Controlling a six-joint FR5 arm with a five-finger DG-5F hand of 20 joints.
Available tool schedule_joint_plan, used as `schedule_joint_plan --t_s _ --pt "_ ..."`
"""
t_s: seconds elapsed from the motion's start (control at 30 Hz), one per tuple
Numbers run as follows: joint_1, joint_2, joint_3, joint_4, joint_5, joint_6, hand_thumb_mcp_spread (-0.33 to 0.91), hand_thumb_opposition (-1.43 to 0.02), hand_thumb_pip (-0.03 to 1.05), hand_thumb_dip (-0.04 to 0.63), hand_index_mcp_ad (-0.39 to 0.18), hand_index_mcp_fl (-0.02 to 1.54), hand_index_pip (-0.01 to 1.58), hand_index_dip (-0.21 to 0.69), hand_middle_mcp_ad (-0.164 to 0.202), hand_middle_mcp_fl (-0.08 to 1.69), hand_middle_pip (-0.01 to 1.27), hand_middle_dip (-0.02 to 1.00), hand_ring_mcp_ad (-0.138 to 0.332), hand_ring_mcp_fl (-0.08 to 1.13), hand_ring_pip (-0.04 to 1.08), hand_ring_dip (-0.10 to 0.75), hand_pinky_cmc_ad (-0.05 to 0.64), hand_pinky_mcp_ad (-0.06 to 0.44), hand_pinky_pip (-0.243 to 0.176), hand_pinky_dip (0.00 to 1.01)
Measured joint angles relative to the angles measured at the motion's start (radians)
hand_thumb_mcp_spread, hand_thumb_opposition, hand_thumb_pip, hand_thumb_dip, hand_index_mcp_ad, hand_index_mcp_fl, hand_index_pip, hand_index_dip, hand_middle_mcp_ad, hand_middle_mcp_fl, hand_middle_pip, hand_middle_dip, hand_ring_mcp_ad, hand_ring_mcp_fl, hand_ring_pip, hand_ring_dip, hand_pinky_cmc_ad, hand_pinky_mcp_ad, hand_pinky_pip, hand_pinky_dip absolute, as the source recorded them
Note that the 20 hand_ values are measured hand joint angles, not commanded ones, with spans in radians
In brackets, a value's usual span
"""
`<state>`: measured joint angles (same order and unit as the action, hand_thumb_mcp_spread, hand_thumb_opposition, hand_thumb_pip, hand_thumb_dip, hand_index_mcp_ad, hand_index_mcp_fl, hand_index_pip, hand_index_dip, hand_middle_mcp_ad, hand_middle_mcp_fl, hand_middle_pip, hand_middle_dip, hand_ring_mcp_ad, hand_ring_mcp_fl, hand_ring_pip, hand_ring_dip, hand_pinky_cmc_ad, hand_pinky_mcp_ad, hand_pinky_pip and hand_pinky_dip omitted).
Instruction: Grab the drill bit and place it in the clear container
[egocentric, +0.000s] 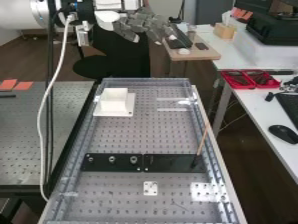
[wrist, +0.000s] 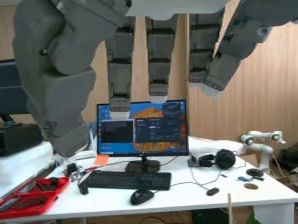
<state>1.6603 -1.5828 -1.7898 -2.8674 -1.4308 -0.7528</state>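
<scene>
Evidently, I am only beginning: my dark grey fingers (egocentric: 143, 24) are hanging released, fairly straight and spread, above the far end of the perforated grey metal tabletop (egocentric: 169, 135), and they are holding nothing. I am judging the step in hand to be the approach to the drill bit. I am taking the thin, light brown rod (egocentric: 201, 142) for that bit, though I am not telling its tip clearly; it is leaning, its foot meeting the right-hand black flat strip (egocentric: 169, 163) near the strip's right-hand end in the high view. The next move is calling for lowering towards the rod, lining thumb and fingers up on either side of its shaft, and closing gently, since something so slender could be slipping or tipping.

Counting up, I am finding one rod, two strips, three round metal fittings (egocentric: 112, 159) sitting along them, one white square block on a wider base (egocentric: 114, 104), one small white plate with holes (egocentric: 151, 188), and one faint, pale-edged clear shape (egocentric: 173, 109) that is possibly being the container; I cannot be certain.
</scene>
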Motion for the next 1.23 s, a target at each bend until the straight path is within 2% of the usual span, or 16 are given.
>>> schedule_joint_plan --t_s 1.23 --pt "-0.003 -0.001 0.002 -0.001 -0.003 0.000 0.44 -0.79 0.42 0.260 -0.152 0.49 0.52 0.232 0.052 0.34 0.12 0.56 0.195 0.18 0.10 0.480 0.431 0.201 -0.045 0.84"
